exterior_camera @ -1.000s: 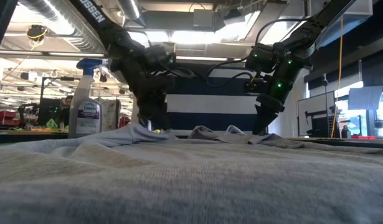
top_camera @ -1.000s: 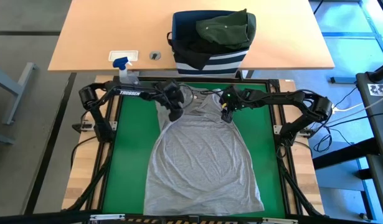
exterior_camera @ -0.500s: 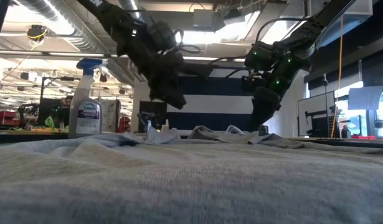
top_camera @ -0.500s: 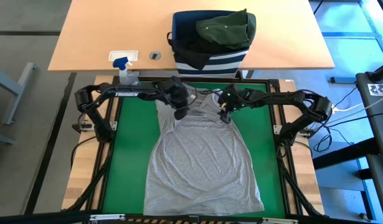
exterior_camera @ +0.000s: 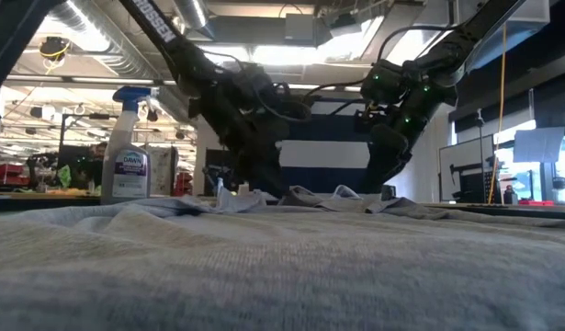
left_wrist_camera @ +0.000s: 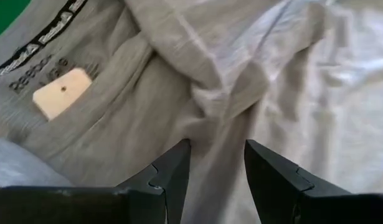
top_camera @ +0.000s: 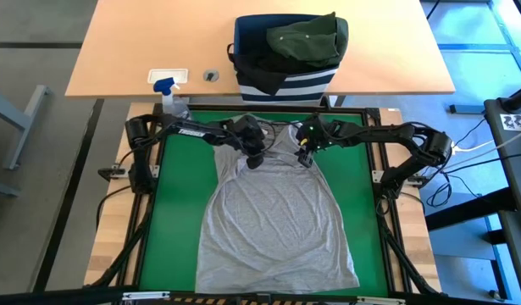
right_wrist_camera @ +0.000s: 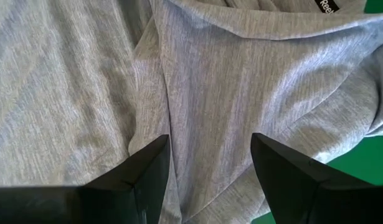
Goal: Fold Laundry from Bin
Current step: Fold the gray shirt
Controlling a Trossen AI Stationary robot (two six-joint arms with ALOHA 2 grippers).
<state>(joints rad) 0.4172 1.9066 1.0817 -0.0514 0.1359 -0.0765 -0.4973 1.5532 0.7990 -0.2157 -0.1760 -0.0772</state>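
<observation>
Lying flat on the green mat (top_camera: 171,220), lower centre of the high view, the grey shirt (top_camera: 273,220) is out of the bin (top_camera: 285,80) and spread but not yet folded. Both claws hover at its collar end, mid-frame: the left gripper (top_camera: 255,160) and the right gripper (top_camera: 304,158) each have their jaws parted over the cloth, grasping nothing. At top centre, the bin holds the olive garment (top_camera: 307,41) and a black one (top_camera: 256,55). Judging by this, one piece is laid out, with every fold and two garments left.
</observation>
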